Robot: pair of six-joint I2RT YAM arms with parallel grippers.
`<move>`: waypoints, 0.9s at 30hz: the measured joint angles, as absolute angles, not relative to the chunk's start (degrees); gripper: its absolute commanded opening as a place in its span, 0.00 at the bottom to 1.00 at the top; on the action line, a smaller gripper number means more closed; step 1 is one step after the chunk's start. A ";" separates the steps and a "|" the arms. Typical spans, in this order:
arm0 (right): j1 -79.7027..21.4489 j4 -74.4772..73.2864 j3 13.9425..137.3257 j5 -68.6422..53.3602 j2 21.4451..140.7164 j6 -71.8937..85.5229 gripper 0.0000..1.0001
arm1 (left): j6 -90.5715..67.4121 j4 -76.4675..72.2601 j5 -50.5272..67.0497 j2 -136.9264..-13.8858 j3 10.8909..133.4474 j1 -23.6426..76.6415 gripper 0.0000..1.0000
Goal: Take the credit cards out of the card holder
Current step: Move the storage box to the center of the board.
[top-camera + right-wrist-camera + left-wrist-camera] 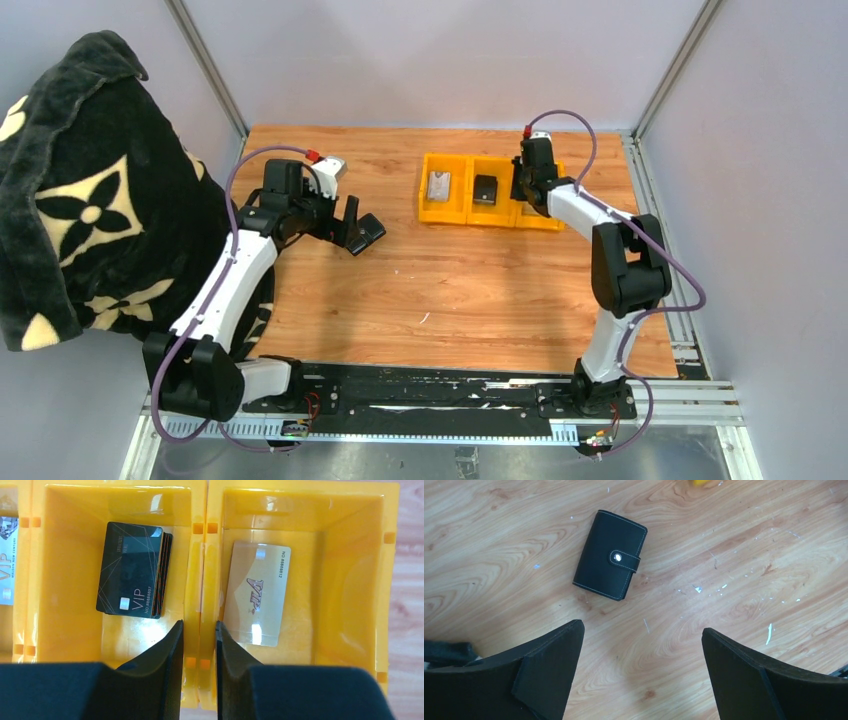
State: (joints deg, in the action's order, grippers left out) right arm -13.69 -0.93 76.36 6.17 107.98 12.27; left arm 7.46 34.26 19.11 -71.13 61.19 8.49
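Observation:
In the left wrist view the black card holder (600, 555) lies flat on the wooden table, its strap tab snapped down. My left gripper (643, 630) hangs open just short of it, apart from it and holding nothing. In the top view that gripper (358, 228) covers only an edge of the holder. The credit cards lie in the yellow bins (200, 510): a black stack (134, 576) in one, a tan card (256, 594) in the bin to its right, a whitish card (6, 570) at the left edge. My right gripper (199, 624) grips the wall between the two bins, jaws a narrow gap apart.
The three joined yellow bins (462, 208) sit at the back of the table, with my right arm (620, 260) reaching over them. A black and cream blanket (80, 190) hangs over the left side. Grey walls close in the table at the back and on both sides.

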 measured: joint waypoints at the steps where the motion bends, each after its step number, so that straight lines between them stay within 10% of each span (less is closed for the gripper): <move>1: -14.44 -1.45 74.81 6.72 106.56 12.80 0.00 | 7.79 34.46 18.92 -70.89 61.17 8.49 1.00; 18: -28.93 -2.87 51.03 16.34 84.99 22.26 0.01 | 19.53 35.05 14.57 -76.40 60.01 9.15 1.00; 27: -30.96 -3.07 48.88 18.17 82.96 26.02 0.46 | 24.71 33.34 11.99 -88.79 62.87 10.44 1.00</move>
